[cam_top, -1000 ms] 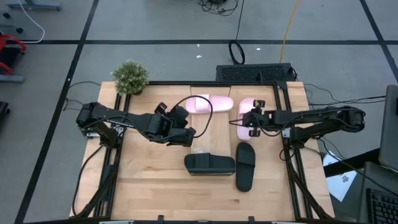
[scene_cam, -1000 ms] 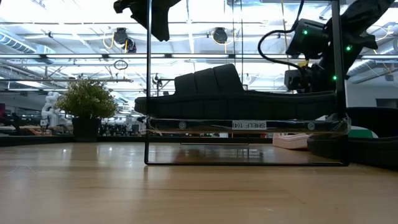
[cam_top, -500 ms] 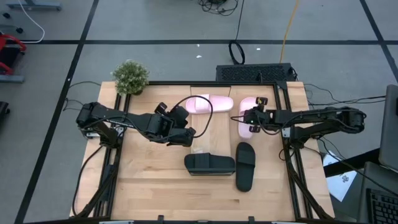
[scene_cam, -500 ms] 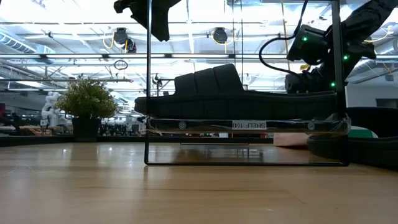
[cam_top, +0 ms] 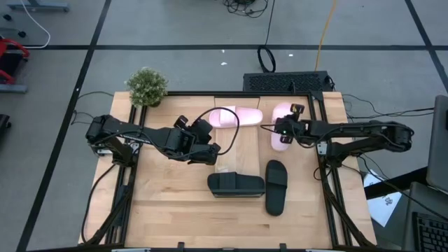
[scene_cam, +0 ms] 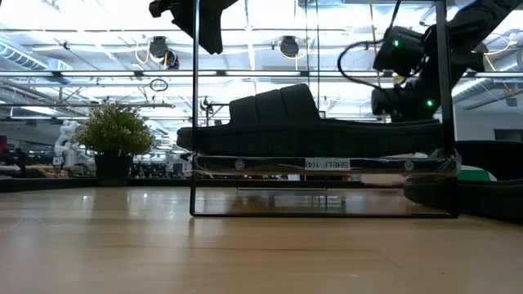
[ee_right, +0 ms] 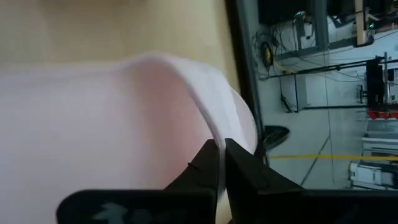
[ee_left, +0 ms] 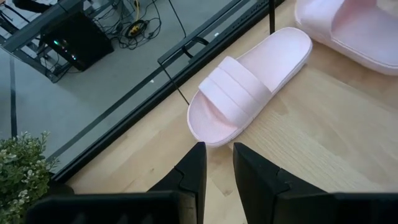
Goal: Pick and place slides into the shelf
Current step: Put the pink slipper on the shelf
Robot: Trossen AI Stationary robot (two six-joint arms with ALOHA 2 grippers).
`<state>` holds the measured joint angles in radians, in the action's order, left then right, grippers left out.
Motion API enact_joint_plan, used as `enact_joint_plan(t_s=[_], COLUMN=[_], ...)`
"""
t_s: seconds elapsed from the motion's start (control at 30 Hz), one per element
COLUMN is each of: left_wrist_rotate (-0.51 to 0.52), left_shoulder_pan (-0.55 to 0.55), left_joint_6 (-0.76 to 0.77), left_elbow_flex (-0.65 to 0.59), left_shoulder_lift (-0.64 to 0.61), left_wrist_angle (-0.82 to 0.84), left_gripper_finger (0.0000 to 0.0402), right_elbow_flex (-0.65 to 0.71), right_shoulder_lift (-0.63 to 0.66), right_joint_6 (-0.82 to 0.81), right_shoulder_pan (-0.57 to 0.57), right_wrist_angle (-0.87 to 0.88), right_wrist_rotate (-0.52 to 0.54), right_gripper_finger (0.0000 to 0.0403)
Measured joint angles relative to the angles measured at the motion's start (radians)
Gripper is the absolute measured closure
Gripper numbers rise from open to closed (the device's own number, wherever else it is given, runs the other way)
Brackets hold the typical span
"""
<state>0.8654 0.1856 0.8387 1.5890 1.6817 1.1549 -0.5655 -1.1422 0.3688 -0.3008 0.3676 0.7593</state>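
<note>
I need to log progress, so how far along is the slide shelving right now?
Done: one black slide sits on the shelf. In hand: the right claw is shut on the edge of a pink slide at the table's far right. Left: that one, the other pink slide and a black slide on the table. The left claw hangs beside the shelf, holding nothing.

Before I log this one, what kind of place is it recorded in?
Most likely a robotics lab or workshop hall. The low view shows a high ceiling with lamp rows and equipment behind the shelf. From above, a wooden table stands on taped grey flooring with loose cables.
</note>
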Motion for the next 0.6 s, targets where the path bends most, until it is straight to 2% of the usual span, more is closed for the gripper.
enact_joint_plan(t_s=[0.37,0.43,0.6], left_wrist_rotate=[0.000,0.000,0.000], left_shoulder_pan=[0.000,0.000,0.000], left_joint_6=[-0.052,-0.063,-0.076], left_elbow_flex=[0.000,0.000,0.000], left_shoulder_lift=[0.000,0.000,0.000], left_wrist_angle=[0.008,0.021,0.077], left_gripper_finger=[0.0325,0.0325,0.0325], right_elbow_flex=[-0.126,-0.151,-0.201], right_shoulder_lift=[0.206,0.251,0.340], right_joint_6=[0.089,0.127,0.202], right_shoulder_pan=[0.001,0.001,0.001], right_wrist_angle=[-0.003,-0.004,-0.043], right_wrist_rotate=[-0.009,-0.068,-0.323], right_gripper_finger=[0.0402,0.0402,0.0402])
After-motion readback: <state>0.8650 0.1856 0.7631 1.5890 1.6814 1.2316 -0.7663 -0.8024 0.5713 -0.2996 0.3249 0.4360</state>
